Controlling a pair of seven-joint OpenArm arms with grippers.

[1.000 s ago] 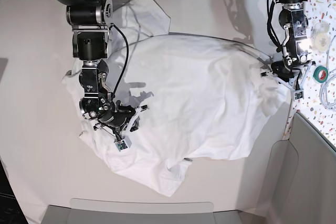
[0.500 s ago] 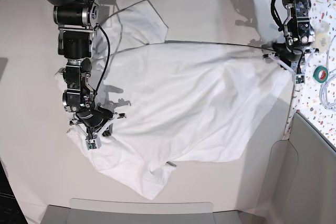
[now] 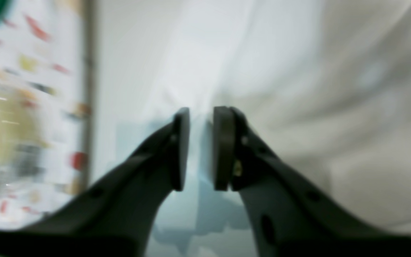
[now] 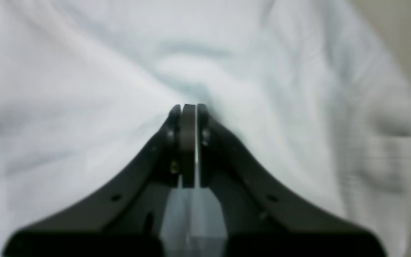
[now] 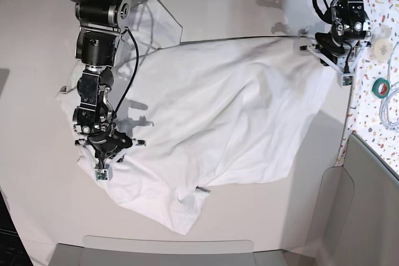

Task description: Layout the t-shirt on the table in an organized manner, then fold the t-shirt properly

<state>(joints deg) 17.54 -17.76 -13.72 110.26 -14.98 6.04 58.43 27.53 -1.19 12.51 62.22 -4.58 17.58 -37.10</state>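
The white t-shirt (image 5: 230,110) lies wrinkled across the off-white table (image 5: 37,60), with its far edge pulled taut. My left gripper (image 5: 325,59) is at the shirt's far right corner, by the table's right edge. In the left wrist view it (image 3: 200,146) has its jaws nearly together with nothing between them. My right gripper (image 5: 103,161) is on the shirt's left edge. In the right wrist view it (image 4: 189,142) is shut on a thin layer of shirt cloth (image 4: 120,53). Both wrist views are blurred.
A speckled terrazzo panel (image 5: 374,116) borders the table on the right, with a green tape roll (image 5: 381,87), clear tape rolls (image 5: 379,38) and a white cable (image 5: 391,107) on it. A grey bin (image 5: 368,204) is at the lower right. A grey panel (image 5: 168,250) runs along the near edge.
My right gripper pulled its shirt edge to the left. My left gripper carried its corner toward the far side. The shirt is now stretched wider, with a straighter far edge.
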